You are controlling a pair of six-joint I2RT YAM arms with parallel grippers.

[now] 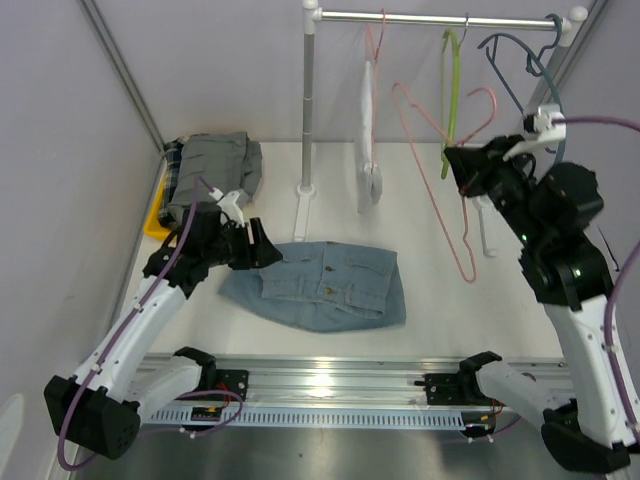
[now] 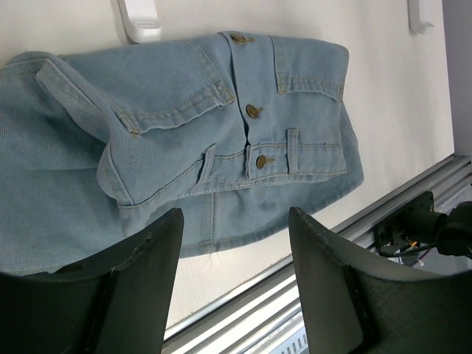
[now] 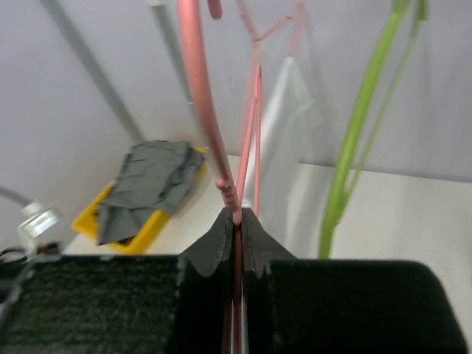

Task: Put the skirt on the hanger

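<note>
Left gripper (image 2: 236, 228), jaws spread, hovers above the skirt (image 2: 221, 125), which lies flat on the table (image 2: 398, 88) just ahead of and beneath its fingertips. Right gripper (image 3: 236, 221), fingers pressed together, pinches the pink hanger (image 3: 198, 88) by its wire, held aloft. I judge the step to be bringing the pink hanger from the rail to the skirt. Next I must lower the hanger towards the skirt. Only the top view shows the clothes rail (image 1: 440, 16); the left wrist view best resolves the buttons (image 2: 253, 111).
</note>
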